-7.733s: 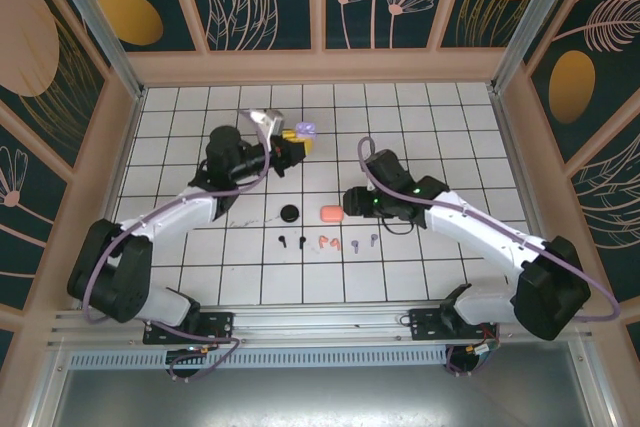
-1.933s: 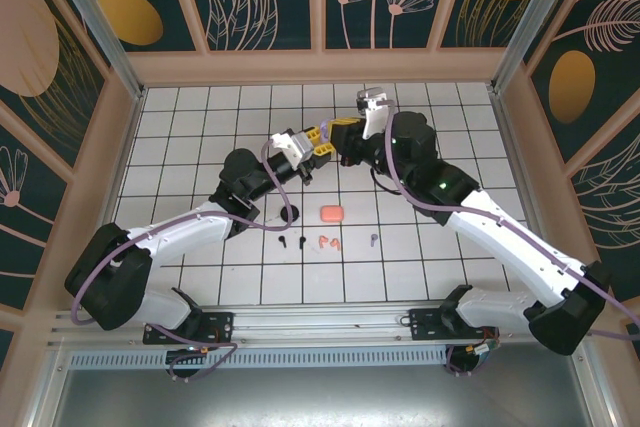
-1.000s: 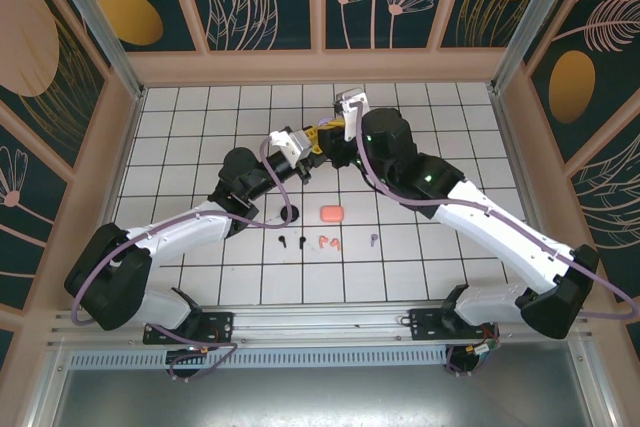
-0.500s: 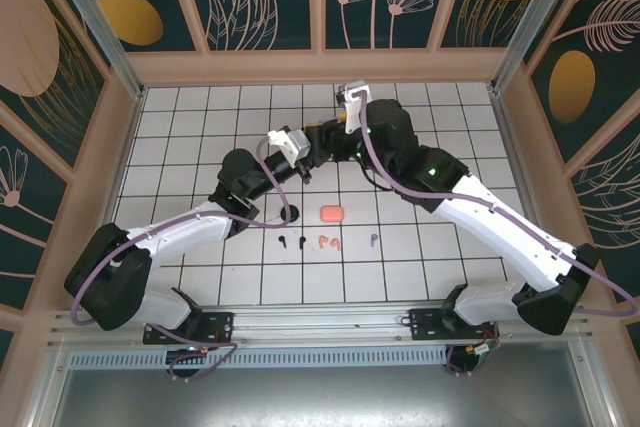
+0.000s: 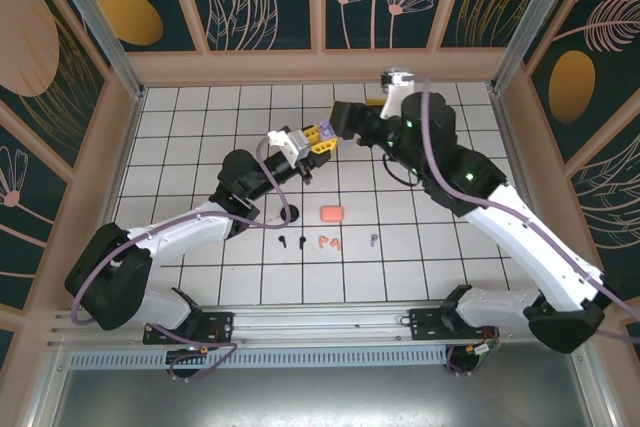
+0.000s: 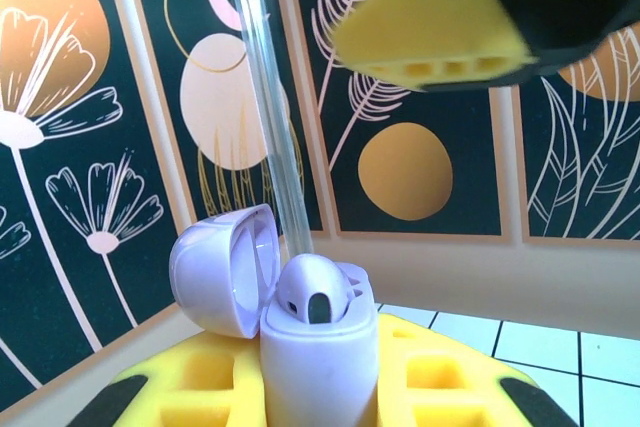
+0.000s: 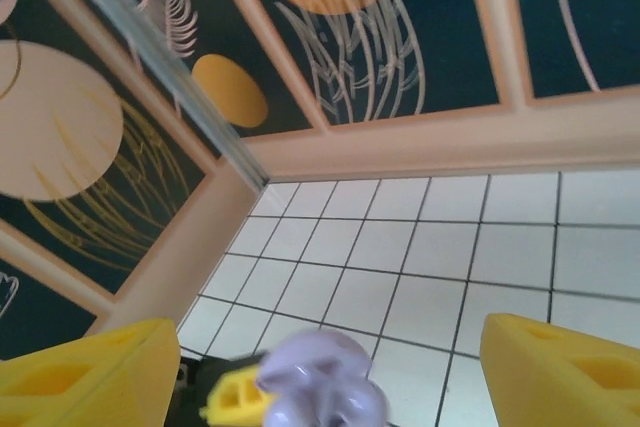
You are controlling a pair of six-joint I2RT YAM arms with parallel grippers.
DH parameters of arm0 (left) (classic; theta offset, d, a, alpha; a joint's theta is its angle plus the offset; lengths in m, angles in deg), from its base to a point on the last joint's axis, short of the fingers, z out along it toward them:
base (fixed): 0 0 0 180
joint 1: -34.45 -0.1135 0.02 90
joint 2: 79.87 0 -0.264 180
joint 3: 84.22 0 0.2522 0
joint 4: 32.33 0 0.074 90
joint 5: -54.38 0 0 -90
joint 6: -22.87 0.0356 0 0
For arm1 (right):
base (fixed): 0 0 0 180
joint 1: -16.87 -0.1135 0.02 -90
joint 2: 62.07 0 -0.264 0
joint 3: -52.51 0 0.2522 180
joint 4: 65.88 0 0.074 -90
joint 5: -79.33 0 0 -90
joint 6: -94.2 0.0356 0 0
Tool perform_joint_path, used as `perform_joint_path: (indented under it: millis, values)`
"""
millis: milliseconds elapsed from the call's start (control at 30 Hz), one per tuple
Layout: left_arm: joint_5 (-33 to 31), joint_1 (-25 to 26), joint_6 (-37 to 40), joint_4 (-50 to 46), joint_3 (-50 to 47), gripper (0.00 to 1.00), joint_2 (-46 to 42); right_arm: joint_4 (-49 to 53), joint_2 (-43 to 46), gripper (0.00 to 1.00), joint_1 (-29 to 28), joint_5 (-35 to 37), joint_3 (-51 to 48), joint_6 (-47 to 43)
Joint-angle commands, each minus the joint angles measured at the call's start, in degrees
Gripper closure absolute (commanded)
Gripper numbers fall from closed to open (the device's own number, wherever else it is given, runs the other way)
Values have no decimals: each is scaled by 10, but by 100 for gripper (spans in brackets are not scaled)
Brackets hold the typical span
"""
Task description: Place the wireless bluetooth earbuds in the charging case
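Top external view: the left claw is raised over the middle of the desk, closed round the lavender charging case. The right claw hangs just beside it, on the far side. Nearer the arm bases lie a coral-pink case and a black case. In front of them is a row of black earbuds, coral-pink earbuds and one loose lavender earbud, all well apart from both claws.

Left wrist view: the lavender charging case stands upright between the left claw's yellow pads, its lid hinged back to the left. A seated earbud sits in one well, head just above the rim. One pad of the right claw hovers overhead.

Right wrist view: the right claw is spread wide with nothing between its fingers. The lavender charging case shows blurred below.

The loose lavender earbud looks featherlight, hard and glossy, so it could squirt out of a firm pinch. It is probably best gripped gently across the head, leaving the stem free to drop into the empty well. The open lid looks delicate, so keep pressure off it.
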Motion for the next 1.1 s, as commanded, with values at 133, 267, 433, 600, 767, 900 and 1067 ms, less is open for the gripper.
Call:
perform_joint_path:
  millis: [133,267,433,600,767,900,1067]
  values:
    - [-62,2,-27,70,-33,100,-15,130,71,24,32,41,-200,180]
    - [-77,2,-37,90,-51,100,-21,136,68,27,31,30,-301,243]
    - [-85,3,-42,100,-66,100,-29,121,20,38,28,24,-391,291]
    - [-79,3,-45,100,-68,100,-32,106,-34,50,15,29,-414,305]
    - [-75,2,-51,105,-70,100,-31,85,-78,57,6,22,-408,306]
    - [-72,3,-53,108,-71,100,-30,78,-114,56,-4,21,-395,307]
    - [-72,2,-54,109,-74,100,-32,72,-148,56,-17,23,-384,310]
